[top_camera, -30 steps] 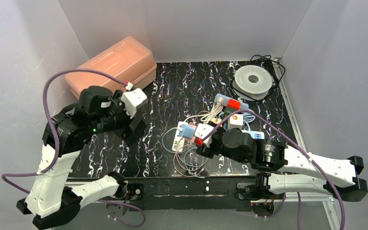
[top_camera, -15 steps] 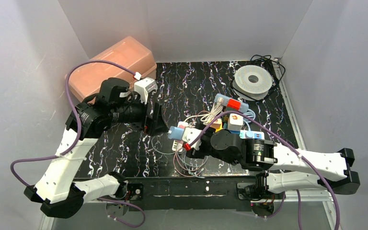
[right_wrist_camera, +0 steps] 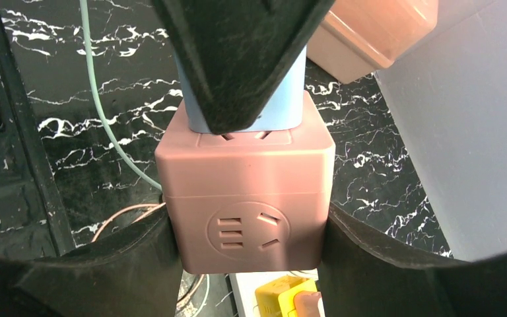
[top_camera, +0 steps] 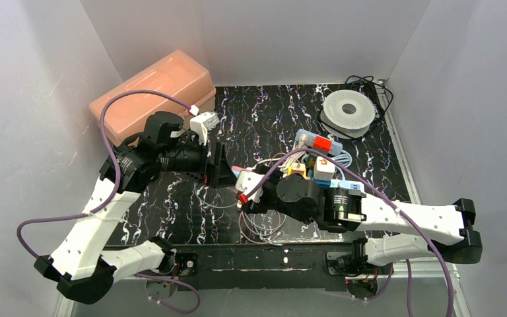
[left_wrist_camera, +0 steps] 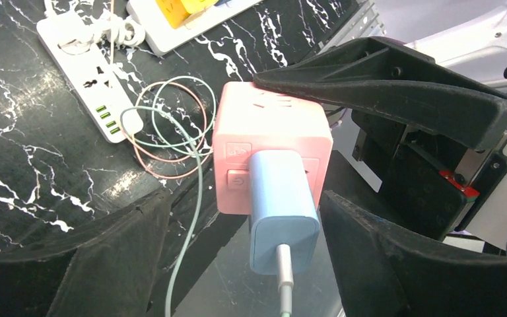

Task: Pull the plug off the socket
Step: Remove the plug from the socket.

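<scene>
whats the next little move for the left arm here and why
Probably close the left gripper on the blue plug: its fingers sit open either side of it, while the right gripper clamps the pink socket cube it's plugged into.

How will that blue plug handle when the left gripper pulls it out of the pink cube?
The plug looks like smooth, glossy plastic, so it may slip unless squeezed on its flat sides. It seems rigid and small, probably light. Its thin cable looks floppy and likely won't resist much.
</scene>
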`<state>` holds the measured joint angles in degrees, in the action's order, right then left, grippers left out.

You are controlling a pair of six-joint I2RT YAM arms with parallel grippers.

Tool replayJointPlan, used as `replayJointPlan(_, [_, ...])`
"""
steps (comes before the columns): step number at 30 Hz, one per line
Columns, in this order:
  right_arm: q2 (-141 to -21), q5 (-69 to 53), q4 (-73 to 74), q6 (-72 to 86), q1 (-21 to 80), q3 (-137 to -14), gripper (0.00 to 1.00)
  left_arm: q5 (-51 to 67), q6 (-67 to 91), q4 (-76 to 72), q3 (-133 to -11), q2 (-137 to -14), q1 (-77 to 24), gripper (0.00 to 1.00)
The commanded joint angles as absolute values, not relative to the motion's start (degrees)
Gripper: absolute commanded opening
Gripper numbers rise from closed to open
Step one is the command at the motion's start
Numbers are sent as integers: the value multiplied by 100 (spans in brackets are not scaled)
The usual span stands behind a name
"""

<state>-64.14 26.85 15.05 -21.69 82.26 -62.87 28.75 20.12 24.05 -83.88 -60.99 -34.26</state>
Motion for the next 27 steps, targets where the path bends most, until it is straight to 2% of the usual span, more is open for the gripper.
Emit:
replayJointPlan(1, [-6445, 2747, 748, -2259, 8257, -6733, 1, 3362, 1934, 2417, -8369, -5949, -3435, 72])
replayJointPlan(4, [-6534, 2733, 747, -2259, 8262, -6803, 1, 3295, 1821, 2376, -8330, -5873, -3432, 45])
replayJointPlan(7, [-6593, 2699, 739, -2251, 8261, -6817, 1, 3234, 1654, 2392, -8380, -5836, -3432, 28])
replayJointPlan(14, [-6798, 2654, 595, -2090, 8262, -6899, 1, 3250, 1419, 2433, -8309, -5759, -3436, 8])
replayJointPlan(15, [-6811, 2634, 552, -2076, 8266, -6893, 4, 3240, 1397, 2442, -8313, -5765, -3439, 6])
replayJointPlan(17, [-6797, 2537, 385, -2066, 8262, -6815, 19, 3226, 1381, 2448, -8325, -5755, -3437, 1])
replayJointPlan(20, [-6723, 2348, 69, -2090, 8257, -6643, 59, 3213, 1369, 2469, -8352, -5750, -3437, 0])
replayJointPlan(21, [-6710, 2314, -124, -2110, 8259, -6603, 68, 3216, 1371, 2473, -8361, -5745, -3437, 0])
replayJointPlan(24, [-6686, 2193, -357, -2212, 8262, -6500, 76, 3217, 1362, 2478, -8361, -5707, -3435, 0])
replayJointPlan(27, [-6666, 2071, -548, -2303, 8261, -6412, 80, 3218, 1364, 2472, -8382, -5688, -3432, 0])
